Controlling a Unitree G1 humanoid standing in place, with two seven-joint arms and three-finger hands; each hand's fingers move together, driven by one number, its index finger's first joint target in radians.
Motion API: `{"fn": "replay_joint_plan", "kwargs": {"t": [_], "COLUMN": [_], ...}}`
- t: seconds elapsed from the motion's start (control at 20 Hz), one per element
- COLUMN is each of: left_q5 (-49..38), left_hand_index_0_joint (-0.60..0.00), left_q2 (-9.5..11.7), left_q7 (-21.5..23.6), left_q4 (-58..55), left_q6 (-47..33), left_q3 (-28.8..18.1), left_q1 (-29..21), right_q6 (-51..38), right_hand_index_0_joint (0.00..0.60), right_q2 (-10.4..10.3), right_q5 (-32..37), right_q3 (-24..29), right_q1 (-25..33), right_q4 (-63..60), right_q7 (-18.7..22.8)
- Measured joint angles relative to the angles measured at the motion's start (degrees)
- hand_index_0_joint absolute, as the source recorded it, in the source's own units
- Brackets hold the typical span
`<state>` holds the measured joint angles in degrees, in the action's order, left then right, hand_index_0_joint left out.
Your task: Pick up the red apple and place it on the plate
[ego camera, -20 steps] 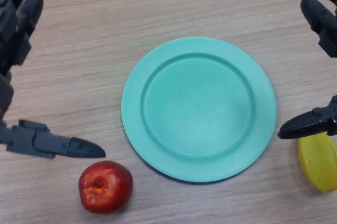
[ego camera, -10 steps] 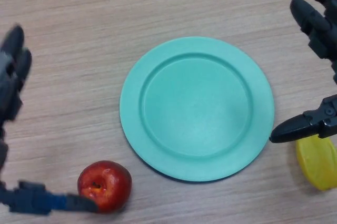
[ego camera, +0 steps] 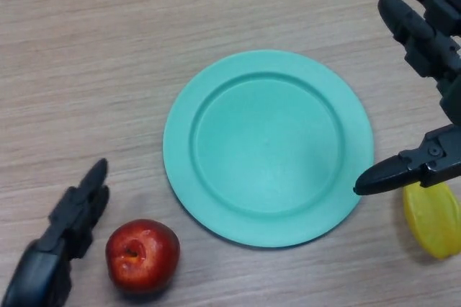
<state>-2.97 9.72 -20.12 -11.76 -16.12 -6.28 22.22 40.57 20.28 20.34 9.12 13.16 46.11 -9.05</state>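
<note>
The red apple [ego camera: 142, 254] sits on the wooden table near the front left, just off the rim of the empty green plate [ego camera: 268, 147]. My left hand [ego camera: 61, 246] is low at the bottom left, right beside the apple's left side, fingers straight and pointing away from me, holding nothing. My right hand [ego camera: 425, 55] is at the right edge, open, with its fingers over the bare table to the right of the plate and its thumb tip just over the plate's right rim.
A yellow fruit [ego camera: 433, 217] lies on the table at the right, just beyond the plate and partly under my right thumb.
My left hand has dropped toward me and now sits beside the apple's left side with its thumb out of sight. My right hand has shifted slightly left toward the plate.
</note>
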Motion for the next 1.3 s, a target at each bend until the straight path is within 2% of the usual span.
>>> {"fn": "replay_joint_plan", "kwargs": {"t": [0.1,0.15,0.2,0.25,0.3,0.35,0.4,0.5,0.65,0.75,0.85,1.0,1.05,1.1,1.2,1.3], "left_q5": [0.0,0.0,0.0,0.1,0.4,1.9,2.2,3.2,7.9,8.0,8.5,11.4,11.6,12.7,17.6,21.2], "left_hand_index_0_joint": [0.0,-0.05,-0.2,-0.3,-0.45,-0.55,-0.6,-0.6,-0.6,-0.6,-0.6,-0.6,-0.6,-0.6,-0.6,-0.6], "left_q2": [0.0,0.0,0.0,0.0,0.1,0.2,0.5,0.7,0.8,0.8,1.0,1.7,1.7,1.7,1.2,1.1], "left_q7": [0.0,0.6,1.6,1.6,2.2,3.0,3.1,3.1,3.1,3.1,3.0,2.9,2.9,3.0,3.0,3.0], "left_q4": [1.4,2.2,2.4,2.5,3.0,3.3,2.7,0.4,-5.4,-12.7,-19.0,-19.3,-18.3,-15.8,-10.9,-7.8], "left_q6": [0.0,0.0,0.0,0.0,0.0,0.0,2.0,6.3,9.0,12.3,18.4,30.4,31.6,31.6,29.8,27.7], "left_q3": [0.8,1.3,2.2,2.2,2.2,2.2,2.1,2.0,2.0,2.1,3.1,8.3,9.8,12.7,17.5,19.8], "left_q1": [-1.9,-2.6,-2.7,-2.8,-3.1,-3.2,-3.1,-2.9,-2.9,-4.6,-8.4,-18.2,-20.6,-23.6,-26.2,-27.1], "right_q6": [0.0,0.0,0.0,0.0,0.0,0.0,0.1,0.6,0.7,0.7,0.7,0.7,0.7,0.8,0.9,0.9], "right_hand_index_0_joint": [0.0,0.0,0.0,0.0,0.0,0.0,0.0,0.0,0.0,0.0,0.0,0.0,0.0,0.0,0.0,0.0], "right_q2": [0.0,0.0,0.0,0.0,0.0,0.0,0.1,1.2,1.8,1.9,1.9,2.0,2.0,2.0,2.2,2.6], "right_q5": [0.0,0.0,0.0,0.0,0.1,0.1,2.2,3.2,3.2,3.5,4.1,4.4,4.4,4.4,4.6,4.6], "right_q3": [0.1,0.2,0.3,0.3,0.5,0.6,2.1,4.5,5.7,5.8,6.2,6.7,6.8,6.9,7.2,8.1], "right_q1": [0.0,-0.1,-0.1,-0.1,-0.2,-0.4,-1.2,-1.4,-1.8,-1.9,-2.0,-2.3,-2.3,-2.4,-2.5,-3.1], "right_q4": [0.0,0.0,0.1,0.1,0.1,0.3,0.5,0.7,1.8,2.4,2.4,2.8,3.1,3.9,4.7,4.7], "right_q7": [0.0,0.0,0.0,0.0,0.0,0.0,0.0,0.3,1.3,1.3,1.3,1.4,1.7,1.8,1.8,1.8]}}
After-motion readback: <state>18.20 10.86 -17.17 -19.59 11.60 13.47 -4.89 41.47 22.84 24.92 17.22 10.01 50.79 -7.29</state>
